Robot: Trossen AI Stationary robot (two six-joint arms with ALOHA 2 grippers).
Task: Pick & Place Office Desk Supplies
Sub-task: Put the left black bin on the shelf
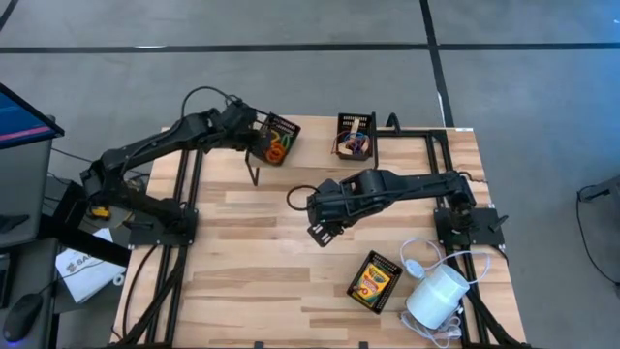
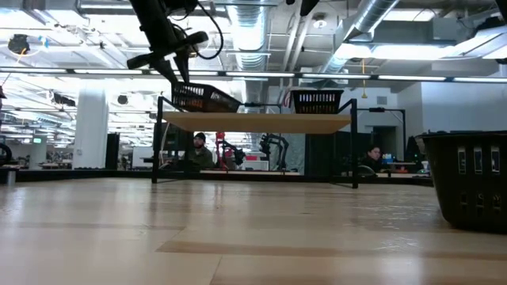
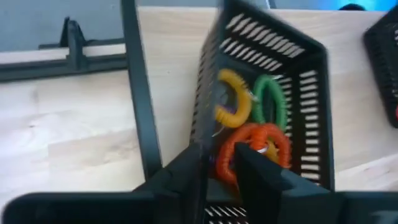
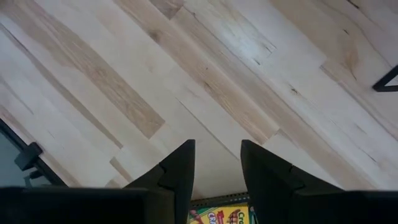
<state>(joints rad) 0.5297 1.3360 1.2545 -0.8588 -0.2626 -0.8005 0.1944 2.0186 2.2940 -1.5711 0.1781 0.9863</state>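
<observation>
the left gripper [image 3: 219, 171] straddles the near wall of a tilted black mesh tray [image 3: 311, 93] at the table's back edge, jaws slightly parted; whether they pinch the wall i cannot tell. elastic loops [image 3: 252, 134] lie inside, just past the fingers. the right gripper [image 4: 217, 168] hovers part open, empty, over bare table [image 4: 205, 68], a crayon box [image 1: 374, 281] nearby.
</observation>
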